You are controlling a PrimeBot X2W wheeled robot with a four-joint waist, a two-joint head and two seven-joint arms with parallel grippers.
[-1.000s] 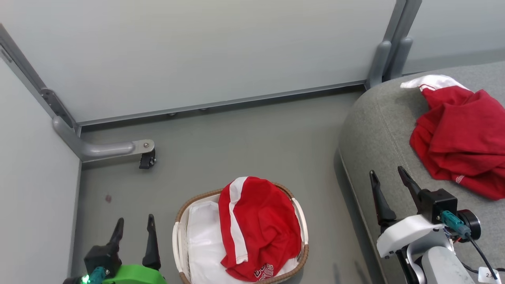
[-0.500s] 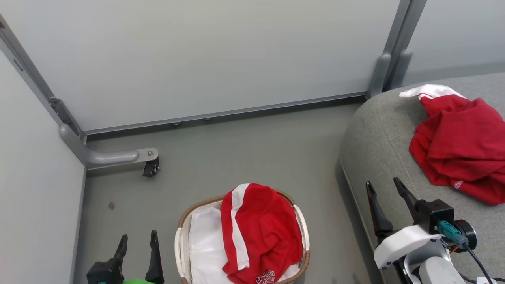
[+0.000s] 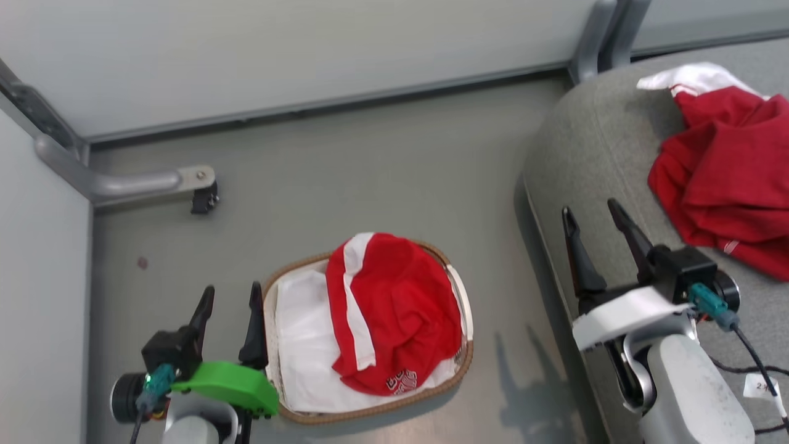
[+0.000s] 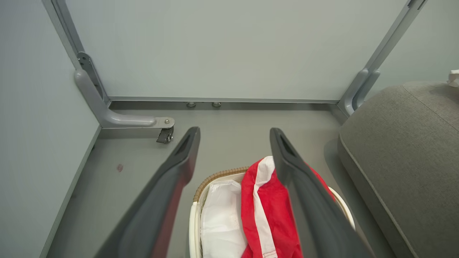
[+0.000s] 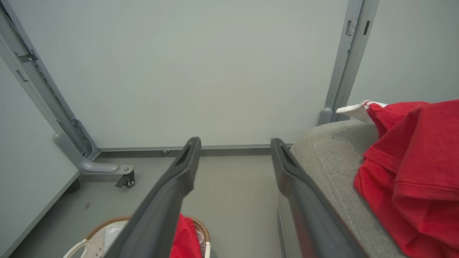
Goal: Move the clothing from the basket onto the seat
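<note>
A red garment [image 3: 394, 311] with a white stripe lies heaped in the basket [image 3: 456, 370] on the floor, over the white liner [image 3: 302, 345]. A second red garment [image 3: 730, 176] is heaped on the grey seat [image 3: 592, 154] at the right. My left gripper [image 3: 231, 294] hangs open and empty just left of the basket's rim. My right gripper [image 3: 592, 206] stands open and empty over the seat's left edge, left of the second garment. The left wrist view looks down on the red garment [image 4: 267, 211] between my open fingers [image 4: 179, 161]. The right wrist view has the seat garment [image 5: 412, 168] to the right.
A grey partition wall [image 3: 296, 49] closes the back and left. A metal foot with a black caster [image 3: 203, 198] sits on the floor left of the basket. An upright post [image 3: 595, 37] stands by the seat's back corner. Bare grey floor [image 3: 370, 166] lies between basket and wall.
The head view has tilted down, so the whole picture has shifted up. Both grippers show higher and fuller in the picture. Both stay open, and the garments lie as before.
</note>
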